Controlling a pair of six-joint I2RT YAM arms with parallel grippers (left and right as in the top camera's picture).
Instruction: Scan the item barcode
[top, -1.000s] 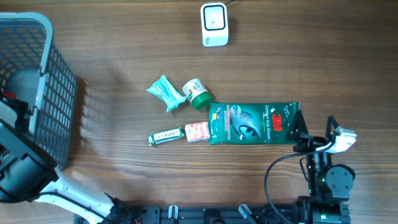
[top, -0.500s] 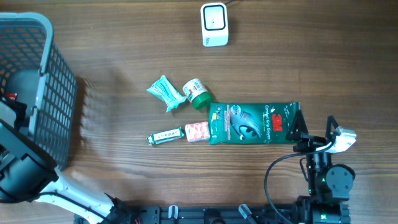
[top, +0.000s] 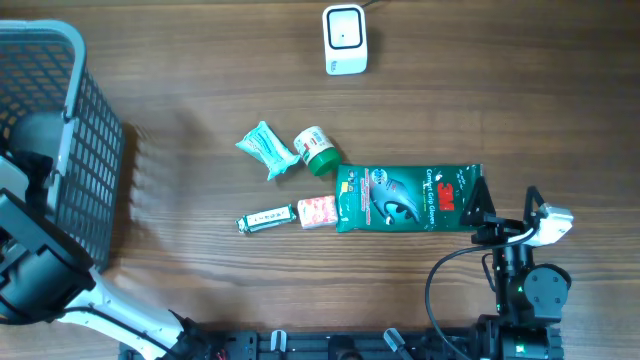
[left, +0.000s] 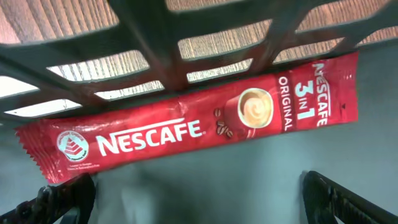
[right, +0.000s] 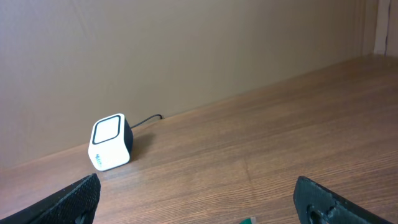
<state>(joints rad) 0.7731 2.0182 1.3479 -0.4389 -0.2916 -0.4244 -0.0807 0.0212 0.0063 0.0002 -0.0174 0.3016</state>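
Grey basket floor (left: 267, 168): Nescafe sachet (left: 186, 127) lies crosswise ahead of my left gripper (left: 205, 204), jaws spread (right gripper (right: 199, 202) spread too, well apart).

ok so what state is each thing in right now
nescafe sachet, lying flat in the basket, not gripped
left gripper, open, by the sachet
right gripper, open, empty
scanner, upright, nothing in front of it
glove pack, flat on the table
green-capped bottle, on its side

Left gripper (left: 199, 202) splayed wide, gripping nothing; left arm (top: 40, 275) out at far left. Right gripper (right: 199, 205) equally wide, empty, pointing level.
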